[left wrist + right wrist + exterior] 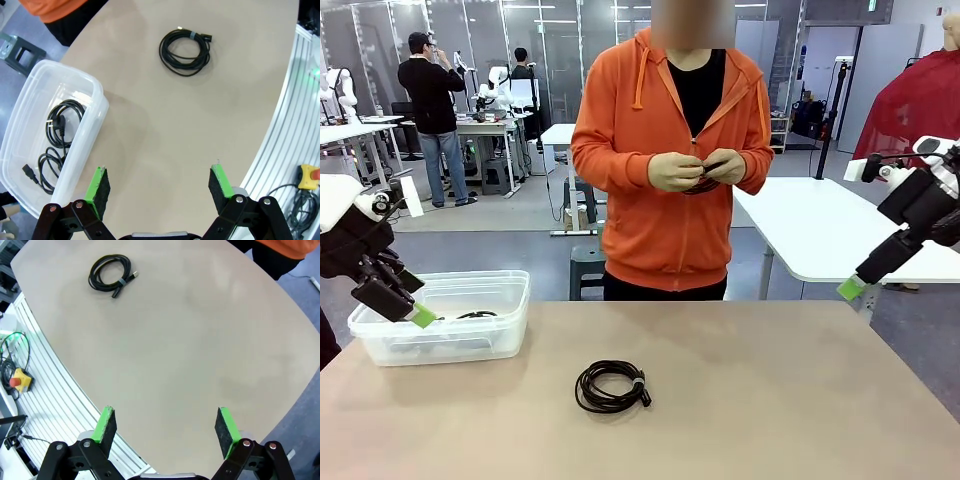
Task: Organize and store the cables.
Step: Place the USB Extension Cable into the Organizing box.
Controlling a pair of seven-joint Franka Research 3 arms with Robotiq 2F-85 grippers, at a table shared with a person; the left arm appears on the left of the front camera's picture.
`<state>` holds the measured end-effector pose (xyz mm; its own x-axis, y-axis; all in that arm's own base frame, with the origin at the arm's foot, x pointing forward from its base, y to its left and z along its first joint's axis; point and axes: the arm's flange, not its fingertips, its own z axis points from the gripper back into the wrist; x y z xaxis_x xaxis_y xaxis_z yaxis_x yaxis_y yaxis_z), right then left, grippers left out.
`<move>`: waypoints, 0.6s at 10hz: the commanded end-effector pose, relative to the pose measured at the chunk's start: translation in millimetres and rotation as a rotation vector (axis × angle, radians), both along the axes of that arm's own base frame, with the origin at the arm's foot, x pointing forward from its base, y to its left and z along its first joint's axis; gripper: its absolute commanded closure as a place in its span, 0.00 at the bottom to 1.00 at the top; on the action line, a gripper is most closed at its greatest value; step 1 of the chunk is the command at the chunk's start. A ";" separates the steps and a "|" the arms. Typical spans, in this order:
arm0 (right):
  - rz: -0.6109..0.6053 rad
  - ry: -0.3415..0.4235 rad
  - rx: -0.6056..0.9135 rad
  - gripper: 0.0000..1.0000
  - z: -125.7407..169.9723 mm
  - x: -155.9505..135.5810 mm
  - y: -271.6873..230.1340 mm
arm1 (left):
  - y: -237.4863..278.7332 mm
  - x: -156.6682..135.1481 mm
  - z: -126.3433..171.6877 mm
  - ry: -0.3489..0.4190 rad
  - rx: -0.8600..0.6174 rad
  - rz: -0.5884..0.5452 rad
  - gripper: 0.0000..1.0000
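One coiled black cable (611,386) (184,51) (110,273) lies in the middle of the tan table. Two more coiled cables (56,142) rest inside the clear plastic bin (510,297) (95,107) at the table's left. The person across the table holds another dark cable (702,176) in both hands at chest height. My left gripper (415,315) (159,187) hovers open beside the bin, nothing between its green pads. High off the table's right side, my right gripper (853,288) (167,426) stands open and holds nothing.
The person in an orange hoodie (665,190) stands at the far edge. The table's rounded edge (272,125) runs close under the left gripper, with a slotted aluminium frame (47,390) and a yellow emergency-stop box (17,381) beyond it. A white table (820,225) stands behind at right.
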<state>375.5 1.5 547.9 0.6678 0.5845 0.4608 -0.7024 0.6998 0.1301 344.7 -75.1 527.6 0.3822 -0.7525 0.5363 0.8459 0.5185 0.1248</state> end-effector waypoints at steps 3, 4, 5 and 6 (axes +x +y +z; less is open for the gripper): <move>-0.020 0.005 0.005 0.00 0.0 0.5 1.5 | 0.3 -4.5 2.6 0.058 0.100 0.025 0.00; -0.020 0.005 0.005 0.00 0.0 0.5 1.5 | 0.6 -4.1 3.9 0.045 0.125 0.030 0.00; -0.020 0.005 0.005 0.00 0.0 0.5 1.5 | -1.3 -6.8 2.1 0.093 0.066 0.055 0.00; -0.020 0.005 0.005 0.00 0.0 0.5 1.5 | 1.3 -2.4 -4.6 0.030 0.071 0.010 0.00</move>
